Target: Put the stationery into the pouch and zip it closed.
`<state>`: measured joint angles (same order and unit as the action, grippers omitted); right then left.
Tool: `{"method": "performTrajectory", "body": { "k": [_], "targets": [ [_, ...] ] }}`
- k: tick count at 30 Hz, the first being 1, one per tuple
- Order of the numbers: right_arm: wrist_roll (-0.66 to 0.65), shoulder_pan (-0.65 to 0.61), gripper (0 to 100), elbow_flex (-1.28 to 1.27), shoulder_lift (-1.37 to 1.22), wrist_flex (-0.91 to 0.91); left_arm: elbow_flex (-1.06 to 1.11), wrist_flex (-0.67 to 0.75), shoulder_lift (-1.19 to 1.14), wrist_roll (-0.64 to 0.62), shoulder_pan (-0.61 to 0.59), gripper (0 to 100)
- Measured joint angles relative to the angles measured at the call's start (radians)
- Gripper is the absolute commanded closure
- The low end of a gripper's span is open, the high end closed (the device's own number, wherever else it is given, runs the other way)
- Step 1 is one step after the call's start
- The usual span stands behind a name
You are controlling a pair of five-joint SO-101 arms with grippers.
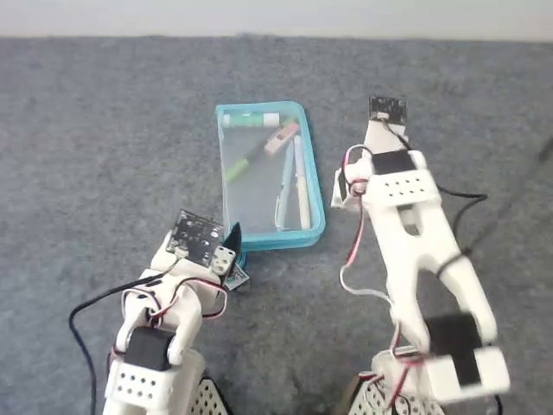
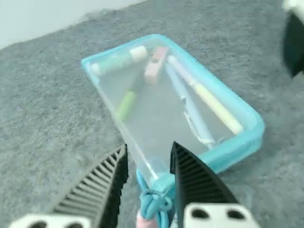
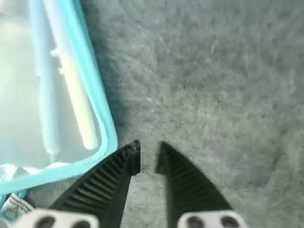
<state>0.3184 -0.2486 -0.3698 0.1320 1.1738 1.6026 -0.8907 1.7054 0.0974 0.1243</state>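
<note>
Broadly, we see a grey felt table bearing a translucent turquoise-edged zip pouch. Our left gripper stands apart astride its zip-pull corner; our right gripper, narrowly apart, is just beside another corner. Inside lie pastel pens and a pink eraser.

Partly open left gripper, barely parted right gripper.

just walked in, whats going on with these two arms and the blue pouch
The stationery already lies inside the clear, blue-rimmed pouch. The left tool is open, straddling the corner where the zipper cord hangs. The right tool sits by the pouch's other near corner, slightly open, holding nothing. Whether the zip is fully shut is unclear.
</note>
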Motion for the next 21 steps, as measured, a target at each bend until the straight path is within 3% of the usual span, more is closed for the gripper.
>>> {"method": "performTrajectory", "body": {
  "k": [6, 15, 21],
  "targets": [
    [-0.069, 0.000, 99.2, -0.236, 0.295, -0.081, -0.031, 0.023, 0.000, -0.071, -0.084, 86],
    [-0.385, 0.002, 99.2, -0.752, 0.856, -0.221, -0.055, 0.023, 0.020, -0.110, -0.157, 86],
    [-0.503, 0.110, 99.2, -0.984, 1.152, -0.195, -0.055, 0.008, 0.095, -0.110, -0.155, 86]
  ]
}}
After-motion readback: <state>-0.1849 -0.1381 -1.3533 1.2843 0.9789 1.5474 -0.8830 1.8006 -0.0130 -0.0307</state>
